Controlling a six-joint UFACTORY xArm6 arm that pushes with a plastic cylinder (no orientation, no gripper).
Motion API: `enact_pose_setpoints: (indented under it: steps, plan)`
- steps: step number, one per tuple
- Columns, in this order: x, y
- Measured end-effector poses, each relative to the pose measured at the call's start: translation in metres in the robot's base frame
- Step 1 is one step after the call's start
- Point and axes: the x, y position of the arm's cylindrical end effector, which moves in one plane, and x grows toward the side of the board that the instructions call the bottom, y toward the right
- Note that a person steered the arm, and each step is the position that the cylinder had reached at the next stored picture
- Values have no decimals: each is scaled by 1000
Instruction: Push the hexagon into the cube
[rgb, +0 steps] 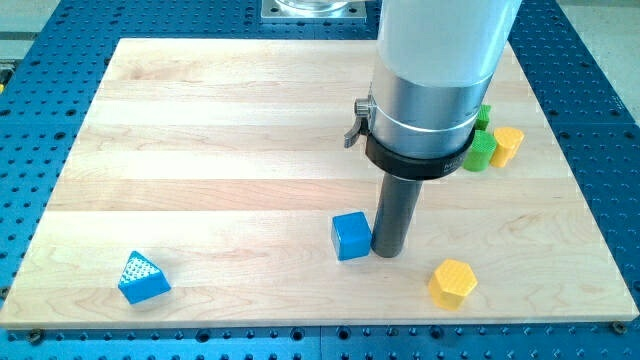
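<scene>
Rod only on this arm, nothing that can clench or release, so no grasp state to give. my tip (386, 255) is down on the counter (200, 150), just at the right side of the blue cube (351, 237). It looks to be touching the cube or nearly so; I cannot tell if there is a gap.

The yellow hexagon (453, 283) lies toward the view's bottom right of my tip, apart from it and apart from the cube. My tip stands between the cube and the hexagon. The hexagon is near the counter's bottom edge, with some bare wood to its right before the right edge. Wide bare wood runs left of the cube and above it toward the view's top.

A blue triangular block (143, 278) with a white dotted top face sits near the bottom left corner, well apart from everything else.

At the view's right, near the right edge, a green block (482, 152) touches or sits just beside a yellow block (508, 145). A second green block (485, 115) shows just above them. The arm (440, 40), a white cylinder with a metal band and a dark collar, hides the left part of both green blocks, so their shapes cannot be made out. The yellow block's shape is also hard to tell.

The arm is cut off at the view's top. A perforated blue base (30, 150) surrounds the counter.
</scene>
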Motion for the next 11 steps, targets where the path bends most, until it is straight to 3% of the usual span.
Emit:
enact_pose_setpoints:
  steps: [1,2,4,5,6,8,11]
  plan:
    - [9,-36]
    - [-3,-36]
    - [-6,137]
    - [28,146]
    - [55,107]
    - [60,-34]
    - [67,-155]
